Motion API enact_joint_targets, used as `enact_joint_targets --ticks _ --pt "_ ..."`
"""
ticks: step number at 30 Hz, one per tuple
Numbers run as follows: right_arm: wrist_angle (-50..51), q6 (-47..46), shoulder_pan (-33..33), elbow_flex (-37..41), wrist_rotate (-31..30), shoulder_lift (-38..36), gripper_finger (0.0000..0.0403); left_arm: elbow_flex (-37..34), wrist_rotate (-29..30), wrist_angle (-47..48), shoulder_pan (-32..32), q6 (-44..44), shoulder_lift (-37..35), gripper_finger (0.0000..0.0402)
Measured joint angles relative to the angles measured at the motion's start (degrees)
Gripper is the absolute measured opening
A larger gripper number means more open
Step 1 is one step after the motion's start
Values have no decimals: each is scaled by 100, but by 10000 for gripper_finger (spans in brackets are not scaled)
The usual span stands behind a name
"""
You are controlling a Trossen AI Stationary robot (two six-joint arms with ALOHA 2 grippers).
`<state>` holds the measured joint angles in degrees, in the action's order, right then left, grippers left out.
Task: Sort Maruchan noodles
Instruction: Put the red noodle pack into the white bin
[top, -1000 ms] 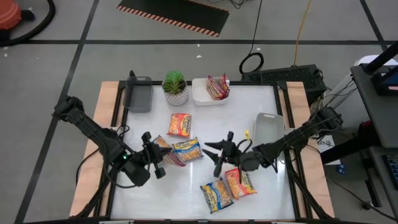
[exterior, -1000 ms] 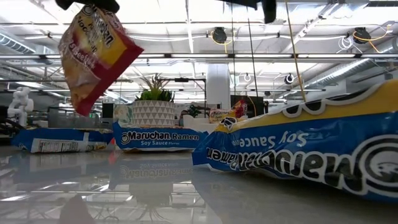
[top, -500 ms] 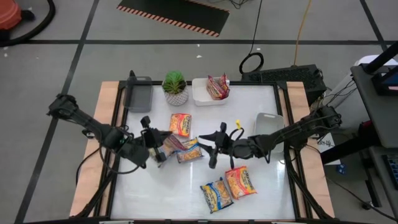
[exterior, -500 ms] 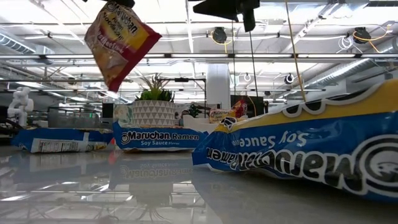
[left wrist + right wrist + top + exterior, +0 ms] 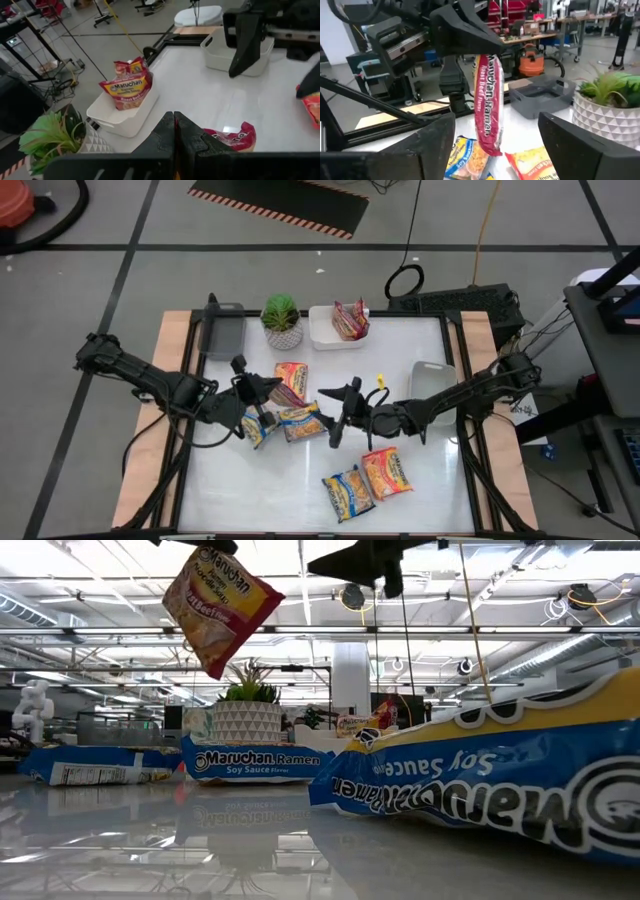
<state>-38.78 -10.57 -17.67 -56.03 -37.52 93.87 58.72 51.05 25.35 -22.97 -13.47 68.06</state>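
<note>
My left gripper is shut on a red Maruchan packet, which hangs in the air over the table's middle. My right gripper stands open just to the packet's right, facing it; in the right wrist view the packet shows edge-on between and beyond my open fingers. Several more packets lie flat on the table: two orange ones and blue ones. Two red packets lean in the white tray. My left gripper pinches the red packet's upper end between its two shut fingers, coming slantwise from the table's left. The packet hangs below the fingers, tilted, lifted clear of the table and of the packets under it.
A potted green plant stands at the far edge between a grey tray and the white tray. Another pale tray sits at the right. A blue packet lies close before the low camera.
My left gripper has carried the red packet up and toward the table's far edge, over the middle packets; the packet still hangs tilted. My right gripper has moved toward the table's left and far edge, nearer the hanging packet.
</note>
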Motion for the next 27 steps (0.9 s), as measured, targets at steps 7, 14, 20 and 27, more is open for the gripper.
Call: enact_joint_targets --ticks 7,14,20,27 --pt "-937 957 50 -338 -183 813 265 0 0 2 48 -24 2 0" --pt "-750 1360 66 -1231 -265 1500 261 0 -2 175 -208 -338 29 0" --pt "0 953 188 -1809 -266 1781 261 0 108 490 -477 -688 28 1" --pt "266 462 417 -1941 426 1862 261 0 157 614 -681 -933 28 1"
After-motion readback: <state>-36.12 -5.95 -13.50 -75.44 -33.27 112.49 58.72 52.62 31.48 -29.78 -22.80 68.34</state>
